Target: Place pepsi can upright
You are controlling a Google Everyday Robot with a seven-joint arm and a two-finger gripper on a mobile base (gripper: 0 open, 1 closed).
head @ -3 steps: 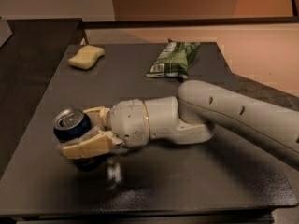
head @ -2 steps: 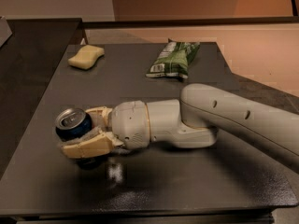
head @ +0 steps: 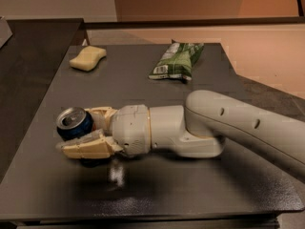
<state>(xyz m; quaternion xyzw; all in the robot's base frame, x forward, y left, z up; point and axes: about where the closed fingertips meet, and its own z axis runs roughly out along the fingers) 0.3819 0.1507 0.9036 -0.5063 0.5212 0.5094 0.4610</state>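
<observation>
Gripper [head: 80, 136]: near left edge of worktop [head: 143, 94], toward front corner, barely shifted | Fingers: opening around pepsi can [head: 74, 123] | Can: silver top showing, grasp opening

A single camera view looks down at a slant from above the near edge of the table [head: 190, 194], facing its far edge. The range is close, and the tabletop fills most of the frame. The arm [head: 248, 128] enters from the right. The gripper [head: 83, 132], opening around the pepsi can [head: 74, 123], lies at lower left, near the camera.
</observation>
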